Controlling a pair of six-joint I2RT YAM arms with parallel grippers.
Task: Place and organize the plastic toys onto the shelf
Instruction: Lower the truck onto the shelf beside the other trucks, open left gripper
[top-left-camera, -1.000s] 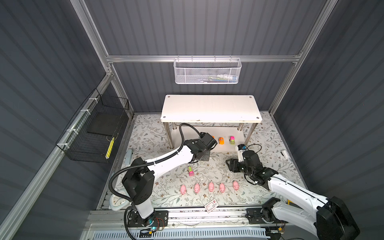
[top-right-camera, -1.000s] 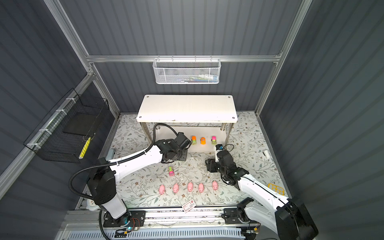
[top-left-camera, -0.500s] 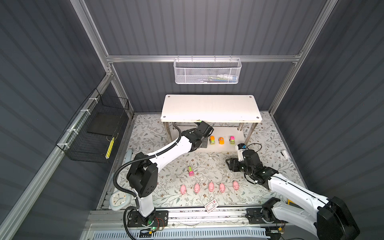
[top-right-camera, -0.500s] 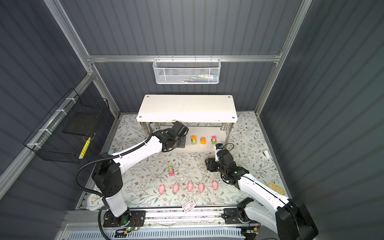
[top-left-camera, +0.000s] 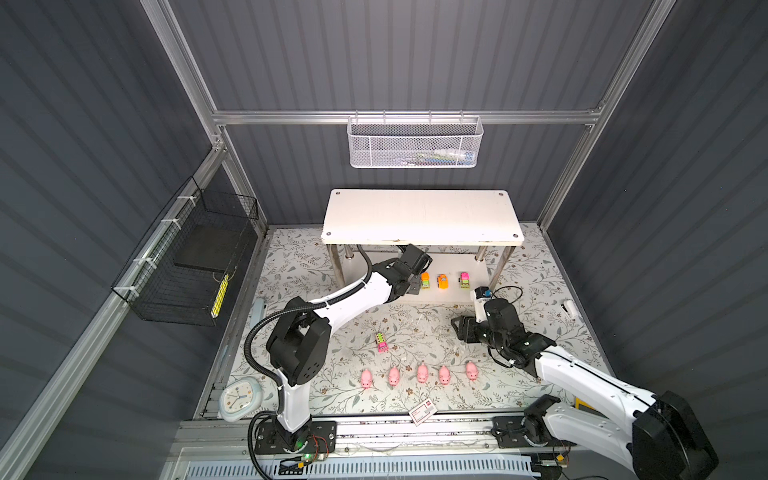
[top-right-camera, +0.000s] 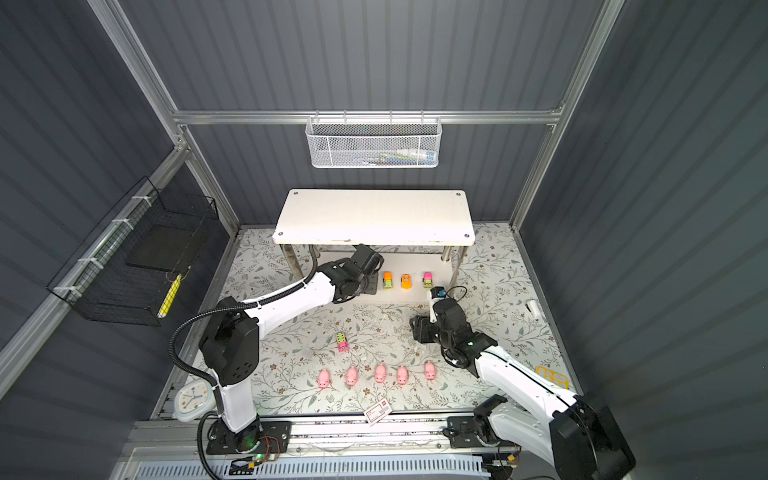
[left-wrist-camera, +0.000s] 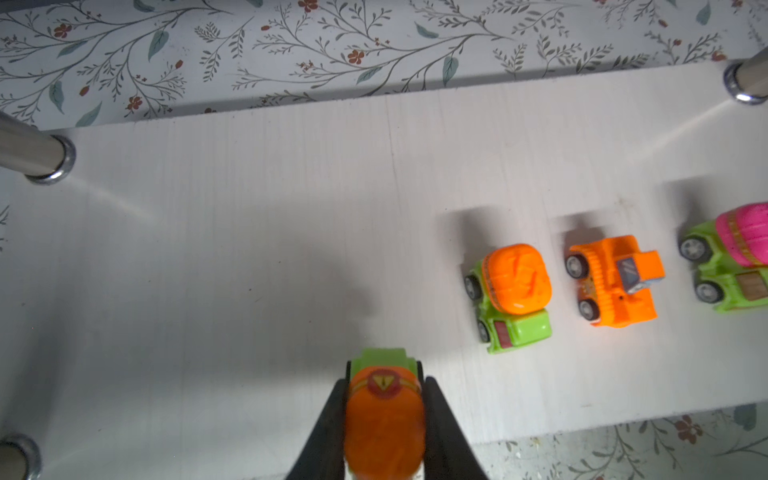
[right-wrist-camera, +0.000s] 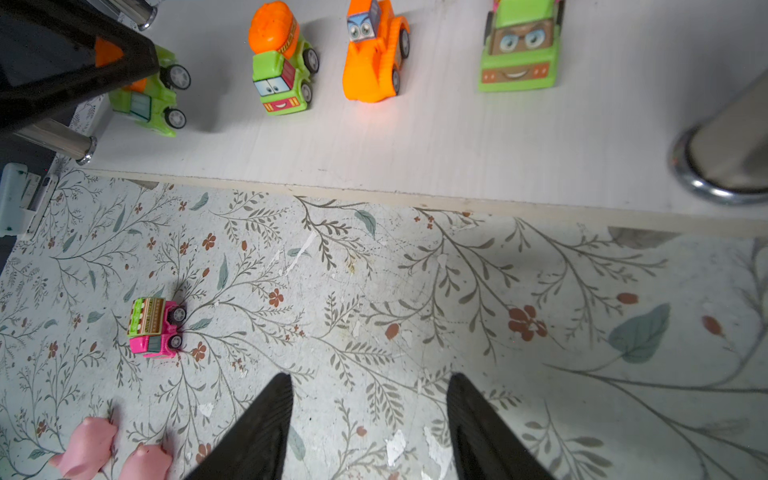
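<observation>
I can read no word or number outright. The orange-drum car (left-wrist-camera: 384, 415) I hold bears a yellow triangle inside a red ring on its drum. The pink car (right-wrist-camera: 156, 328) has a striped roof sticker with lettering too blurred to read, and the print on the red-and-white card (top-left-camera: 422, 412) is too small.

three cars (top-left-camera: 443, 281) on lower shelf (top-left-camera: 451, 266), pink pigs (top-left-camera: 422, 372) in row
</observation>
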